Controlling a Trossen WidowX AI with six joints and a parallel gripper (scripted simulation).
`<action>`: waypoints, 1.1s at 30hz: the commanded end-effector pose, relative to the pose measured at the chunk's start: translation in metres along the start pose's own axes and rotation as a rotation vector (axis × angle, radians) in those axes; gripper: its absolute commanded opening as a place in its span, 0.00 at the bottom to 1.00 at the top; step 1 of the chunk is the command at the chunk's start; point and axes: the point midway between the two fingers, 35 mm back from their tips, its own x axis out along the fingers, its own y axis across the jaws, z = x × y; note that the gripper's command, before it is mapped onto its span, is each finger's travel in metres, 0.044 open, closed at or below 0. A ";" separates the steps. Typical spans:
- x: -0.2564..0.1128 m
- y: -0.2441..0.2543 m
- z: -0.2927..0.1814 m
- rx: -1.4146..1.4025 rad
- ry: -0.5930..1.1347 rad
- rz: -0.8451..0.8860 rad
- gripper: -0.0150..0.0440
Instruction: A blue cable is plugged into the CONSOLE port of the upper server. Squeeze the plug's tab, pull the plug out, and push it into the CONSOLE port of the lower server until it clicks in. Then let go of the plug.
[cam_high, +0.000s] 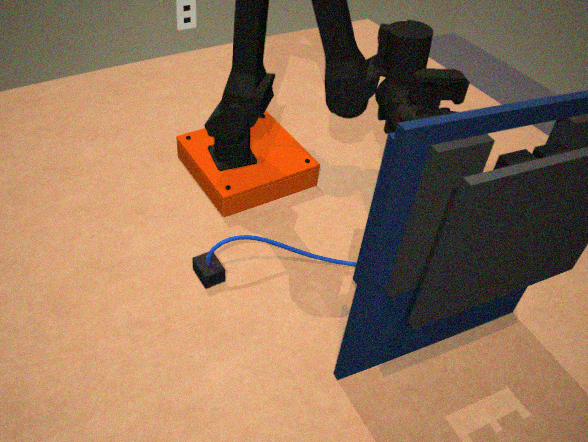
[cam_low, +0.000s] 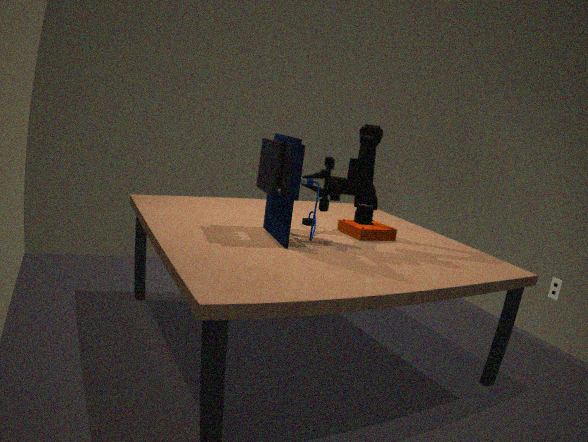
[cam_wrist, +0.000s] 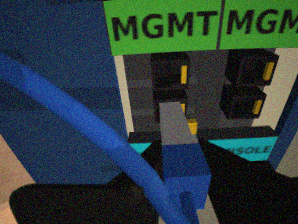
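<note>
Gripping the blue plug in front of the ports.

The claw (cam_low: 311, 182) (cam_wrist: 178, 145) is clamped on the plug (cam_wrist: 186, 167), its clear tip pointing toward the left column of black ports under the green MGMT label (cam_wrist: 165, 26). Whether the tip touches a port, I cannot tell. The blue cable (cam_high: 280, 244) (cam_low: 317, 205) (cam_wrist: 85, 117) runs to a small black block (cam_high: 209, 270) (cam_low: 307, 221) on the table (cam_high: 125, 325) (cam_low: 350, 280), near the orange base (cam_high: 272, 172) (cam_low: 377, 232).

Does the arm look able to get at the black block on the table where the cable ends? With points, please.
Probably not right now: the pincer (cam_wrist: 178, 145) is shut on the blue plug (cam_wrist: 186, 162). Otherwise nothing visible covers the block (cam_high: 209, 272) from above, though the blue cable (cam_high: 300, 251) (cam_wrist: 95, 127) rises from its top.
</note>
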 end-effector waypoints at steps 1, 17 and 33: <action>0.000 0.004 0.000 -0.006 -0.007 0.000 0.25; 0.009 0.000 -0.003 0.004 -0.041 -0.026 0.25; 0.017 0.000 -0.003 0.005 -0.043 -0.029 0.25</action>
